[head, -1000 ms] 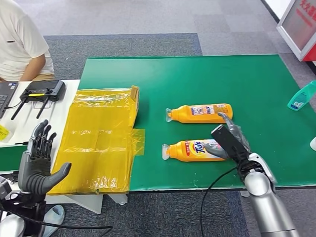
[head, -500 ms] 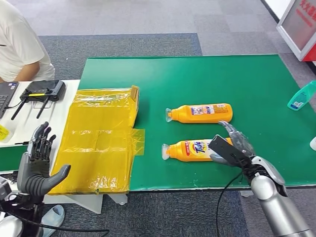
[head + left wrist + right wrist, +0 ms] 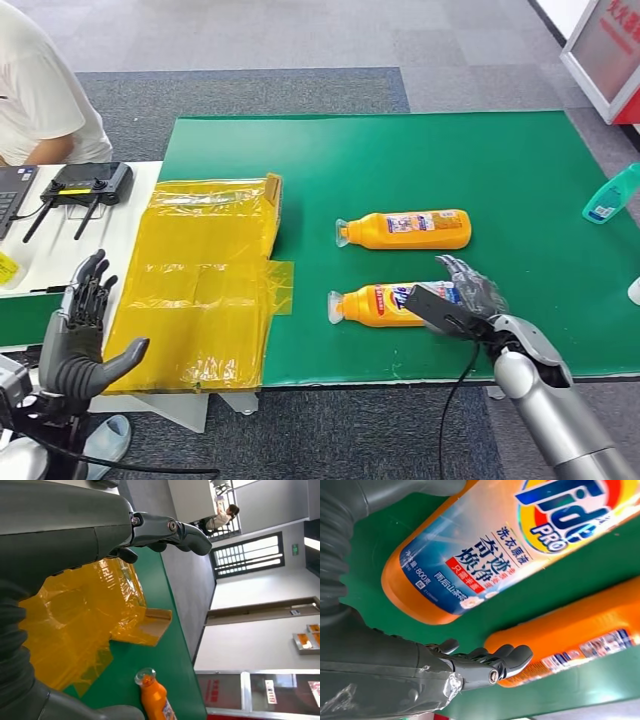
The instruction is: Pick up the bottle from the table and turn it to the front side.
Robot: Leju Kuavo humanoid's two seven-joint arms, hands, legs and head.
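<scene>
The right hand (image 3: pixel 462 298), fingers spread and holding nothing, hovers at the base end of the nearer orange bottle (image 3: pixel 381 304), which lies on the green surface (image 3: pixel 453 160) with its long axis crosswise and cap pointing toward the idle, open left hand (image 3: pixel 79 335), well apart.

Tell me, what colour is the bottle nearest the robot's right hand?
Orange, with a blue, red and yellow label; the bottle shows best in the right wrist view.

Orange bottles (image 3: pixel 381 303) (blue-and-white labels) lie on a green table (image 3: pixel 453 160) beside yellow plastic sheeting (image 3: pixel 200 280).
</scene>
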